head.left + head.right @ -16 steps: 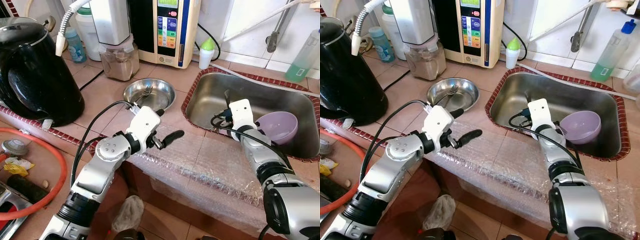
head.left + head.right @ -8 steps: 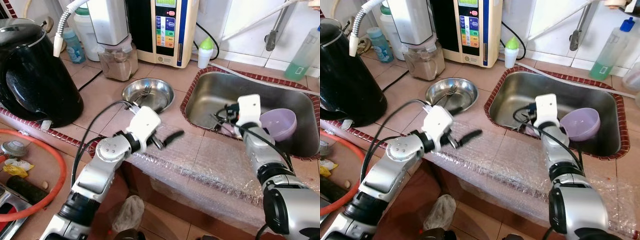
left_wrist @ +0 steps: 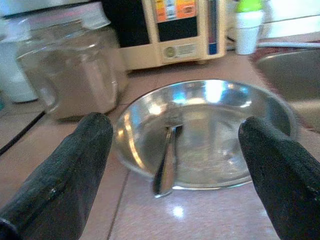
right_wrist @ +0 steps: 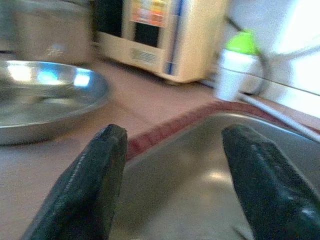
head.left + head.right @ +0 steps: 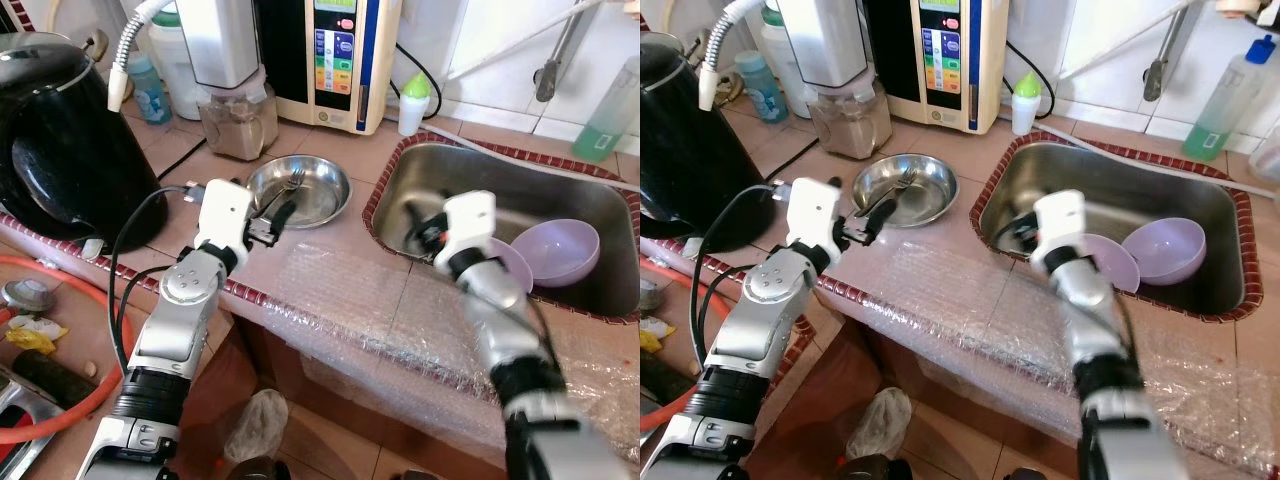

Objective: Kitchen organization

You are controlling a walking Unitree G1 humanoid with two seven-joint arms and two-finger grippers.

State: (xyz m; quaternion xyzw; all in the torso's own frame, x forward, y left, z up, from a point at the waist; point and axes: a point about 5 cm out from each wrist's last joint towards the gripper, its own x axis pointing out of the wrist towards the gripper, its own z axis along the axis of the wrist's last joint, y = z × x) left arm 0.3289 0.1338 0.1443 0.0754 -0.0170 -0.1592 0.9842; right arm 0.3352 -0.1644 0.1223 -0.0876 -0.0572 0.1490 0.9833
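A steel bowl (image 5: 300, 190) with a fork (image 5: 291, 182) in it sits on the tiled counter left of the sink (image 5: 420, 170). My left gripper (image 5: 281, 213) hovers at the bowl's near rim, open; in the left wrist view the bowl (image 3: 205, 130) and fork (image 3: 166, 165) lie between its fingers (image 3: 75, 165). My right gripper (image 5: 425, 231) is open at the sink's left side, with the sink basin showing between its fingers (image 4: 90, 180). A purple bowl (image 5: 566, 250) and a purple plate (image 5: 512, 266) lie in the sink.
A black kettle (image 5: 70, 150) stands at the left, with a jar of brown powder (image 5: 240, 118) and a microwave behind the bowl. A green-capped bottle (image 5: 413, 103) is by the sink. Bubble wrap (image 5: 400, 310) covers the counter's front edge. An orange hose (image 5: 95, 365) lies lower left.
My left gripper swung left and forward from over the bubble wrap to the steel bowl's rim. The right gripper moved left inside the sink, away from the purple bowl.
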